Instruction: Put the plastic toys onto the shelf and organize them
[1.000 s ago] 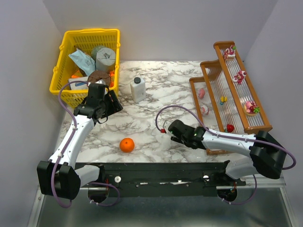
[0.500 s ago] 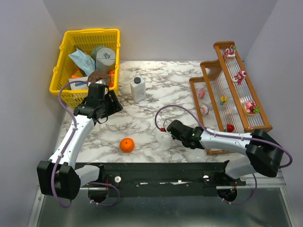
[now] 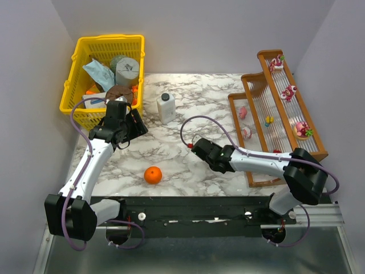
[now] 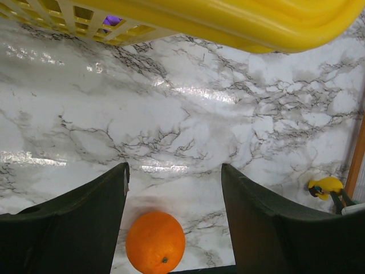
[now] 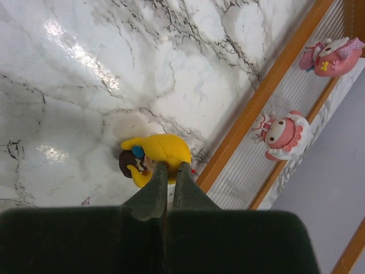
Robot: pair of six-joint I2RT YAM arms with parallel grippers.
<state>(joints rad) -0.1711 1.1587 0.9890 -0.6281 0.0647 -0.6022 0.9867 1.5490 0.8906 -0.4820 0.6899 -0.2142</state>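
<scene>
Compared with a second ago, the right gripper [image 5: 171, 166] sits farther left across the marble table [image 3: 211, 91], away from the shelf [image 5: 251, 105], and its fingers, parted then, are now clenched almost tip to tip. Just at those tips lies the yellow toy [image 5: 155, 153], on or barely above the marble, beside the shelf's lowest rail in the right wrist view. Only its near edge sits at the tips, so I cannot tell whether it is truly pinched or merely nudged. The left gripper [image 4: 174, 171] hangs released and empty near the yellow basket [image 4: 228, 17], with the orange ball [image 4: 155, 242] below it.

The step in hand looks like the pick of this toy. To do it well, lift slowly and straight up, and watch that the figure leaves the marble with the fingers, since such a thin bite can let it twist or drop. If it stays behind, reopen, come lower and straddle its body. Then carry it to a bare stretch of a tier, clear of the pink-and-white figurine [image 5: 282, 134], and set it down gently so it does not tip between the rods
</scene>
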